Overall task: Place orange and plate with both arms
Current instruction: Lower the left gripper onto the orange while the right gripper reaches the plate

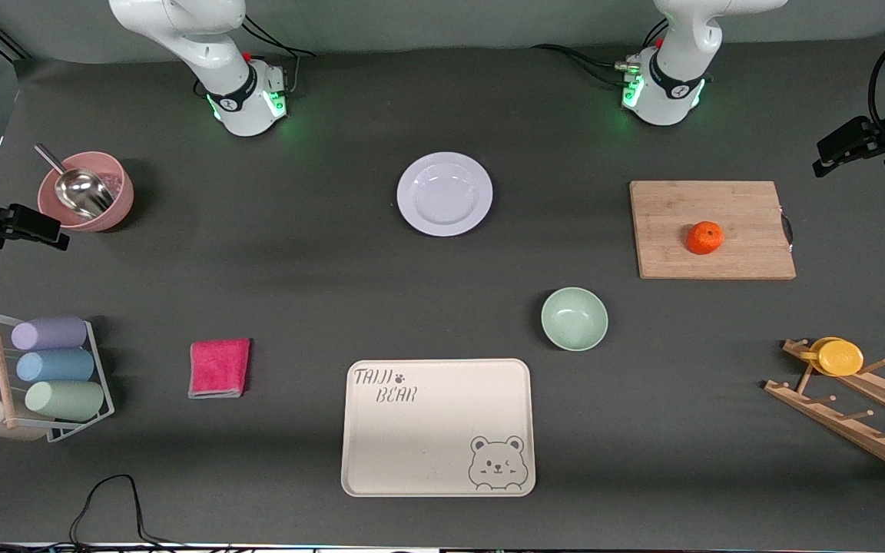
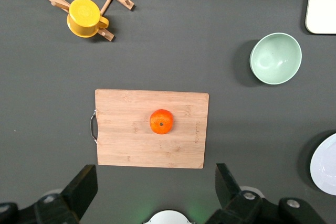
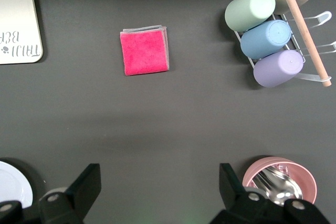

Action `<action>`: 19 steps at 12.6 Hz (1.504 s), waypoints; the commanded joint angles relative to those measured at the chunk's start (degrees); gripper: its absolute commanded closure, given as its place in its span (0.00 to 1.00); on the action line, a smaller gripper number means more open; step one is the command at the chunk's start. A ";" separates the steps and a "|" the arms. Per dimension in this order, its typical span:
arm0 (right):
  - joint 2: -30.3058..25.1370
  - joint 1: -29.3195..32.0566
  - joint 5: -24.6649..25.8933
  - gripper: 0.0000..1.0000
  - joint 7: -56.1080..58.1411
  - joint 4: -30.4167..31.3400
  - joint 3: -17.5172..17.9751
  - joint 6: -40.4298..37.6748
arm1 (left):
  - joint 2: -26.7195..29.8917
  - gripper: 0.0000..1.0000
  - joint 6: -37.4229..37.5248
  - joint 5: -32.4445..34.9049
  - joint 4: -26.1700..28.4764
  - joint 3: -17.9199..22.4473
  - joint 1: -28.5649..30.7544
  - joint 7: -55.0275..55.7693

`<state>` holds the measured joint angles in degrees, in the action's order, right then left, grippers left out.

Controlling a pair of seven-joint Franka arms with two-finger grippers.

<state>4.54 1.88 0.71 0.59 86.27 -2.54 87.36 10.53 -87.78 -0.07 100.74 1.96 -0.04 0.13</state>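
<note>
The orange (image 1: 704, 237) sits on a wooden cutting board (image 1: 673, 253) toward the left arm's end of the table. It also shows in the left wrist view (image 2: 161, 121). The lavender-white plate (image 1: 445, 193) lies mid-table, farther from the front camera than the green bowl. Its rim shows in both wrist views (image 2: 325, 165) (image 3: 11, 183). My left gripper (image 2: 156, 187) is open and empty, high over bare table between the board and its base. My right gripper (image 3: 157, 184) is open and empty, high over bare table between the plate and the pink bowl. Both hands show at the edges of the front view.
A mint-green bowl (image 1: 574, 318) and a cream bear tray (image 1: 438, 427) lie nearer the front camera. A pink cloth (image 1: 219, 368), cup rack (image 1: 54, 369) and pink bowl with scoop (image 1: 86, 190) are toward the right arm's end. A yellow cup (image 1: 839, 356) hangs on a wooden rack.
</note>
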 commanded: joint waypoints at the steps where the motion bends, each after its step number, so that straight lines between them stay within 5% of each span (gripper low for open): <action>1: -1.20 -0.65 -0.62 0.00 -1.47 0.83 -0.45 -1.32 | 0.63 0.00 0.33 0.52 0.68 -0.20 0.04 -0.57; 4: -1.20 -0.56 -0.62 0.00 -1.47 0.74 -0.54 -1.32 | 0.37 0.00 -1.24 0.51 3.92 -0.20 0.12 -0.74; 8: -1.46 -0.83 -0.97 0.00 -1.55 1.26 -0.45 -1.41 | 7.56 0.00 -20.72 0.60 29.10 0.06 0.39 -0.74; 13: -13.22 -5.65 -3.44 0.00 -5.77 14.17 -0.45 1.22 | 6.79 0.00 -41.20 0.87 46.44 0.06 1.18 -0.83; 19: -21.23 -14.60 -3.44 0.00 -16.21 22.79 -0.19 4.21 | -2.69 0.00 -59.40 1.13 54.29 0.15 1.79 -0.74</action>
<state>-12.83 -8.24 -2.24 -10.03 104.11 -2.44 89.17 11.05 -141.93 0.37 153.60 2.20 0.94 0.04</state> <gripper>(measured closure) 0.000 0.000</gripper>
